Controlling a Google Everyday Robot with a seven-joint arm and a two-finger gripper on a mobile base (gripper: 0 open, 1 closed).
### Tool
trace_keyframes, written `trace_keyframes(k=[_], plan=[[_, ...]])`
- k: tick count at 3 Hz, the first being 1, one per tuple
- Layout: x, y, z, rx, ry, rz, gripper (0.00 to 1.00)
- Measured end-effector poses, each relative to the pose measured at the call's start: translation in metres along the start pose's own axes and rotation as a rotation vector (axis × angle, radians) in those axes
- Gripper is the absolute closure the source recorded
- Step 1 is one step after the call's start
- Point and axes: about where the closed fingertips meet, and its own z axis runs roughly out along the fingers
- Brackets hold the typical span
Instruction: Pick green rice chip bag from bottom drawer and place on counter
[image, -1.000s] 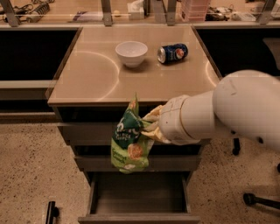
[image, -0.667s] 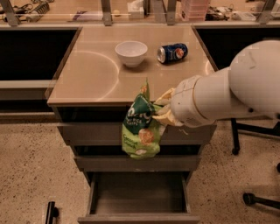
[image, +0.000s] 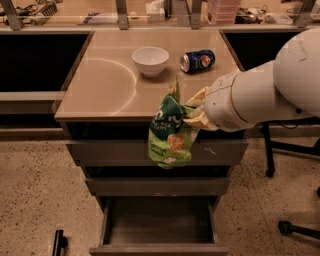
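Camera view looks down at the cabinet from the front. The gripper (image: 192, 111) is at the end of the big white arm (image: 260, 95). It hangs in the air just in front of the counter's front edge. Its jaws pinch the top of the green rice chip bag (image: 169, 140). The bag dangles in front of the top drawer (image: 110, 150).

The bottom drawer (image: 159, 220) is open down below, and I see nothing inside it. So I think the picking step is done and the carrying step is on now.

Next, the bag needs to go up and over the counter (image: 100, 80). It should land on a bare spot, away from the bowl (image: 150, 60) and the soda can (image: 197, 60). Then the jaws can let go.

Counting: one bag, one bowl, one can, three drawers, one gripper.
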Motion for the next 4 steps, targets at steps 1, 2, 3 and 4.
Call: trace_keyframes(k=[1,2,3,4], plan=[[-0.003,-0.008,-0.002,0.032,0.002,-0.005,1.00],[-0.008,-0.038,-0.005,0.060,0.017,-0.056,1.00],[-0.023,-0.085,-0.009,0.092,0.037,-0.138,1.00],[-0.032,-0.127,-0.012,0.107,0.065,-0.189,1.00]])
